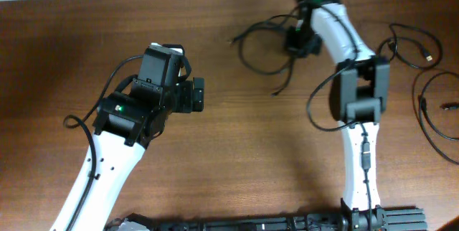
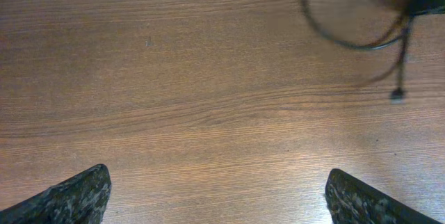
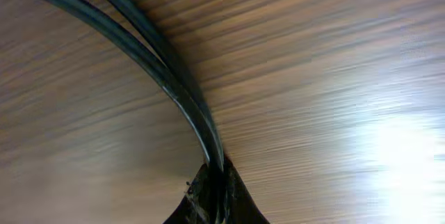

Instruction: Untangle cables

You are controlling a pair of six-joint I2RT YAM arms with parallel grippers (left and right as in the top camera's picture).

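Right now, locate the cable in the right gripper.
Overhead, near the table's far edge, right of centre: the cable loops leftward from the right gripper pinching it.

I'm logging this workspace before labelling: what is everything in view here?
table: one, brown wood, under everything.
looped cables: at least two cords, black, far centre.
loose cables: about two, black, far right, apart from both grippers.
arms: two, white and black, reaching in from the near edge.
left gripper: one, black, open, over bare wood at left centre.
right gripper: one, black, shut on the looped cables.
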